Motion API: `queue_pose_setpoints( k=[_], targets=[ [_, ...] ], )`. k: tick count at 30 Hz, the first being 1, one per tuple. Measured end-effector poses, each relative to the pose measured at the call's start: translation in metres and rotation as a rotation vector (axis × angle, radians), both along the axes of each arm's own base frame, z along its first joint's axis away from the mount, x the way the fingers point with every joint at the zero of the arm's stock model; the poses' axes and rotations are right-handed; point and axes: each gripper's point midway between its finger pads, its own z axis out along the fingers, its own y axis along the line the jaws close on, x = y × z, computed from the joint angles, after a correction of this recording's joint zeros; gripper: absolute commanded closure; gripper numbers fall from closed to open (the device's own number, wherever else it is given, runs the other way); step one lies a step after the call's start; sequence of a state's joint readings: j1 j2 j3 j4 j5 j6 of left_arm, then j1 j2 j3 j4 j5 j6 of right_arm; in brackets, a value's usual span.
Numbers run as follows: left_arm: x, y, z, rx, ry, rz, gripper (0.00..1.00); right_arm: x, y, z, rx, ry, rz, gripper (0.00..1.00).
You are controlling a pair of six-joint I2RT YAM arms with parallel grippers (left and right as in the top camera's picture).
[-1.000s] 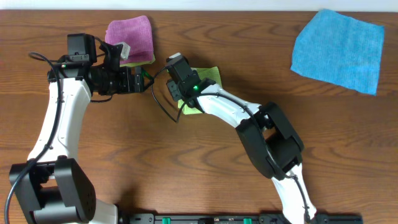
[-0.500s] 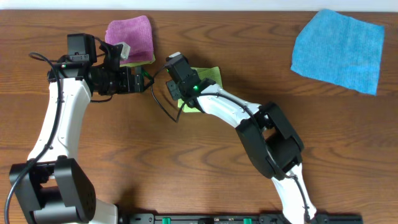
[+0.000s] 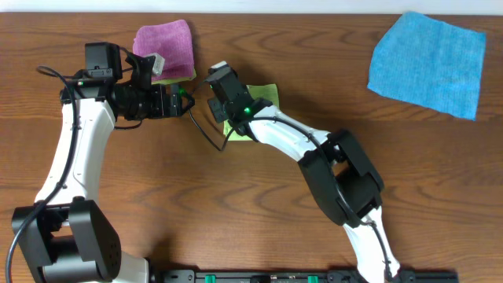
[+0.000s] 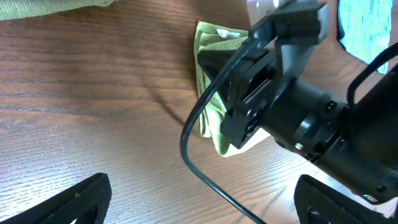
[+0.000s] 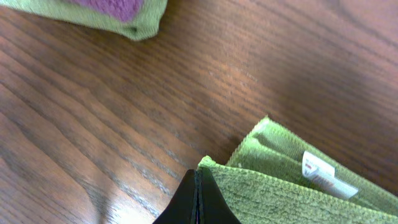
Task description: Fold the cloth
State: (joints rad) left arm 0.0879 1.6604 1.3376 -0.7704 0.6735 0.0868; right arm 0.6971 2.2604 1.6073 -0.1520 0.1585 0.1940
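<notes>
A right gripper (image 5: 196,190), its jaws pressed together, appears to pinch the near corner of the top layer of the cloth (image 3: 264,95), a lime-green terry square already doubled into a small packet at about 11 o'clock from the centre of the wooden table (image 3: 157,196). The left gripper (image 4: 202,193) hovers just beside it at the packet's 9 o'clock, its fingers (image 4: 81,199) spread wide and holding nothing. The fold looks nearly complete. To finish it cleanly, the pinch should take only the upper layer and travel low across the packet, so that the edges meet square before release. The open left gripper should stay clear or pin the lower layers. A black cable (image 3: 206,132) loops at the packet's 7 o'clock and could snag a dragged corner. A pinkish-purple cloth (image 3: 165,45) lies folded at the packet's 10 o'clock, and a blue cloth (image 3: 428,63) lies flat, well apart, toward 3 o'clock. A small white tag (image 5: 322,175) shows on the lime cloth, its print too fine to read. No brand name is legible anywhere.
</notes>
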Motion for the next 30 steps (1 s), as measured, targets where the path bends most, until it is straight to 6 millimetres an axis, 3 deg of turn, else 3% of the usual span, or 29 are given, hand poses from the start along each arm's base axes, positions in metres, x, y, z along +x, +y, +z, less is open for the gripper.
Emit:
queue_pose_setpoints(
  k=[8, 24, 25, 26, 27, 28, 30],
  targets=[
    [0.000, 0.000, 0.000, 0.000, 0.000, 0.000, 0.05, 0.009, -0.007, 0.008, -0.032, -0.045, -0.042, 0.99],
    [0.000, 0.000, 0.000, 0.000, 0.000, 0.000, 0.05, 0.012, -0.031, 0.002, -0.134, -0.050, -0.099, 0.96],
    [0.000, 0.000, 0.000, 0.000, 0.000, 0.000, 0.05, 0.014, -0.032, 0.003, -0.131, -0.055, -0.102, 0.78],
    [0.000, 0.000, 0.000, 0.000, 0.000, 0.000, 0.05, 0.016, -0.033, 0.004, -0.126, -0.062, -0.106, 0.48],
    [0.000, 0.000, 0.000, 0.000, 0.000, 0.001, 0.05, 0.018, -0.033, 0.006, -0.120, -0.069, -0.109, 0.26],
    [0.000, 0.000, 0.000, 0.000, 0.000, 0.000, 0.05, 0.021, -0.033, 0.007, -0.117, -0.077, -0.112, 0.11],
    [0.000, 0.000, 0.000, 0.000, 0.000, 0.000, 0.05, 0.023, -0.033, 0.009, -0.108, -0.082, -0.112, 0.01]
  ],
)
